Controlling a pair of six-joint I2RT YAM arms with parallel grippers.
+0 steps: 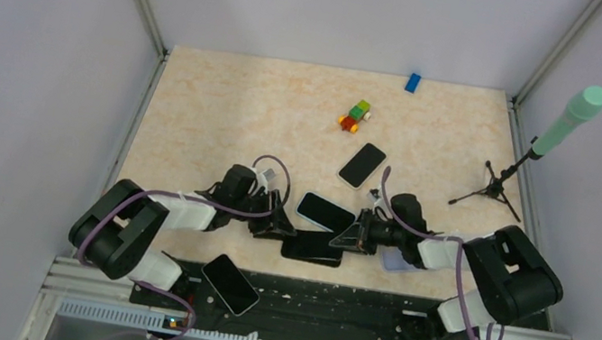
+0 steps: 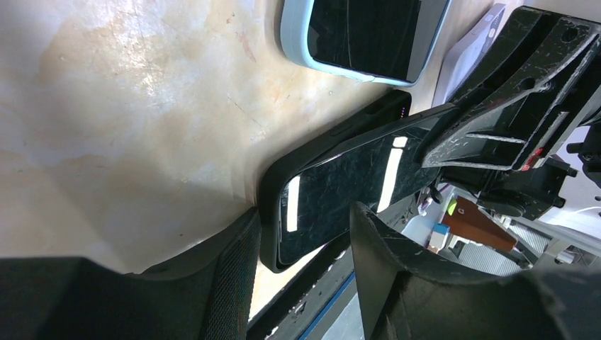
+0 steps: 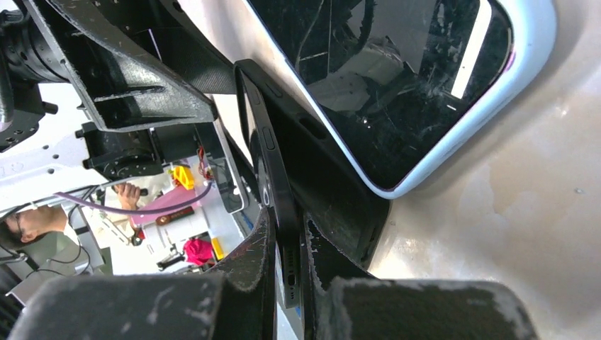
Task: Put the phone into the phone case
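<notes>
While the right gripper [image 3: 287, 227] is clamped shut on one end of the phone [image 3: 273, 163], the phone lies tilted and only partly inside the case [image 3: 333, 198], which rests on the worktop [image 1: 224, 112] at its near edge, between the two arms. The left gripper [image 2: 305, 216] stands half apart astride the case's other end; whether its fingers [image 2: 237, 262] press the case cannot be told. A second phone [image 1: 325, 212], in a pale blue cover, lies just beyond the case.
</notes>
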